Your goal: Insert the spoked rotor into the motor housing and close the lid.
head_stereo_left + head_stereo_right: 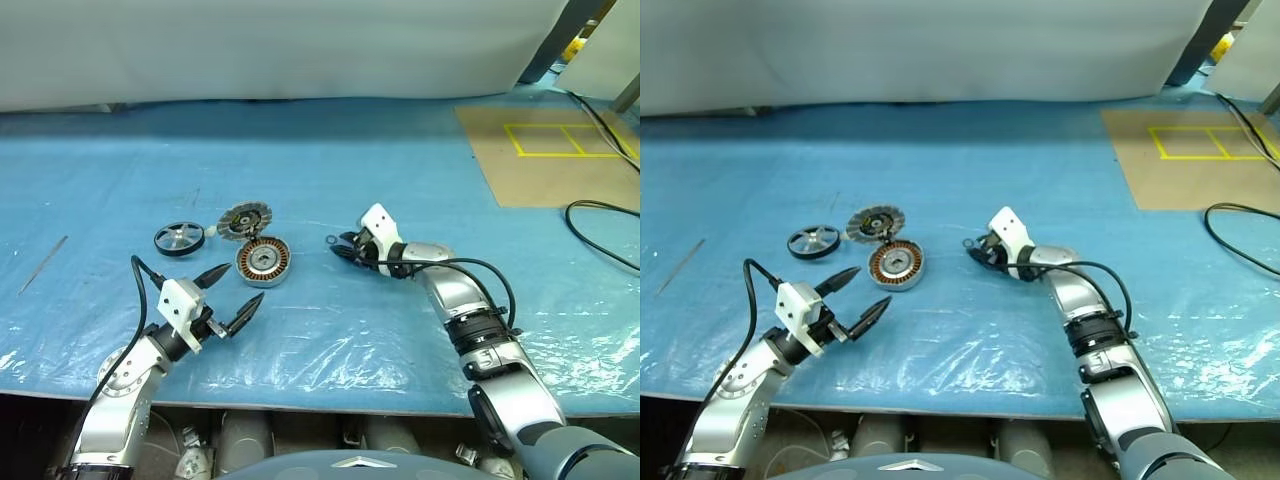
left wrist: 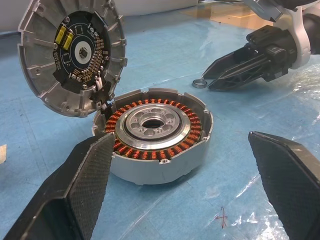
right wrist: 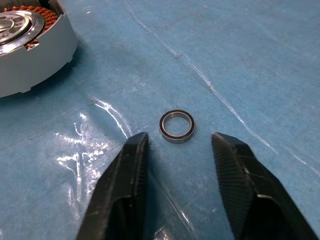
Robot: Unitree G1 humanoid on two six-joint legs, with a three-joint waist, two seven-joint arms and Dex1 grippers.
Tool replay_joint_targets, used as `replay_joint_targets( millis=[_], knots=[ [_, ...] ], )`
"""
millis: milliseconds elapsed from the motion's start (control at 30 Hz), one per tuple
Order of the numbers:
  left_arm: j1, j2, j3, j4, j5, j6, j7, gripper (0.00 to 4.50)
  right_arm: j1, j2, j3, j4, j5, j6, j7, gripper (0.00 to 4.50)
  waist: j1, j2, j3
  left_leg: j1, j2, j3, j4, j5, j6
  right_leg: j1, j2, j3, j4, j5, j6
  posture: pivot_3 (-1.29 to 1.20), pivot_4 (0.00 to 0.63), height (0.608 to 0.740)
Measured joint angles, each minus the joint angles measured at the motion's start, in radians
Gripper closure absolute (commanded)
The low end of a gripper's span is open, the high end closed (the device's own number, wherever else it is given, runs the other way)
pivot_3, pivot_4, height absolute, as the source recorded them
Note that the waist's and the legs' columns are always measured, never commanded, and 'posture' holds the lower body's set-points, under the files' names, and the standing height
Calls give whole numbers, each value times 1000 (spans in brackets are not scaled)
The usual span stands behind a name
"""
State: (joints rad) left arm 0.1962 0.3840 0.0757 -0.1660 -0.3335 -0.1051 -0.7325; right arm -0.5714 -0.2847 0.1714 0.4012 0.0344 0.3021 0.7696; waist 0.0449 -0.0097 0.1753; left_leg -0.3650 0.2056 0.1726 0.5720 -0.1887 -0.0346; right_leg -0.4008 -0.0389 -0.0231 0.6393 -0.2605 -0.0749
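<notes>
Rotor first, at the far left of the blue plastic-covered table (image 1: 400, 170): the spoked rotor (image 1: 179, 238) lies flat, black rim up, apart from the other parts; just to its right the lid (image 1: 245, 219) stands tilted, its circuit-board face toward the camera, its lower edge meeting the rim of the motor housing (image 1: 263, 262); the housing sits upright with its copper windings and silver hub exposed, nothing set into it; below and left of the housing the left gripper (image 1: 232, 296) hovers with its fingers spread wide, holding nothing; further right a small metal ring (image 3: 177, 126) lies on the plastic, loose; the right gripper (image 1: 341, 248) points at it with its fingers parted, the ring just beyond the tips and neither touching it.
</notes>
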Motion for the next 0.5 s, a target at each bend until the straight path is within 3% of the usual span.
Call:
replay_joint_targets(
  millis=[467, 500],
  knots=[
    [-9, 0, 0, 0, 1, 3, 1, 0, -15, 43, 21, 24, -9, -12, -11, 1881, -1, 0, 0, 0, 0, 0, 0, 0, 0, 0, 0, 0, 0, 0, 0, 0, 150, 740],
    [-8, 1, 0, 0, 1, 3, 0, 0, -18, 44, 21, 29, -9, -14, -11, 2258, -1, 0, 0, 0, 0, 0, 0, 0, 0, 0, 0, 0, 0, 0, 0, 0, 150, 740]
  ],
)
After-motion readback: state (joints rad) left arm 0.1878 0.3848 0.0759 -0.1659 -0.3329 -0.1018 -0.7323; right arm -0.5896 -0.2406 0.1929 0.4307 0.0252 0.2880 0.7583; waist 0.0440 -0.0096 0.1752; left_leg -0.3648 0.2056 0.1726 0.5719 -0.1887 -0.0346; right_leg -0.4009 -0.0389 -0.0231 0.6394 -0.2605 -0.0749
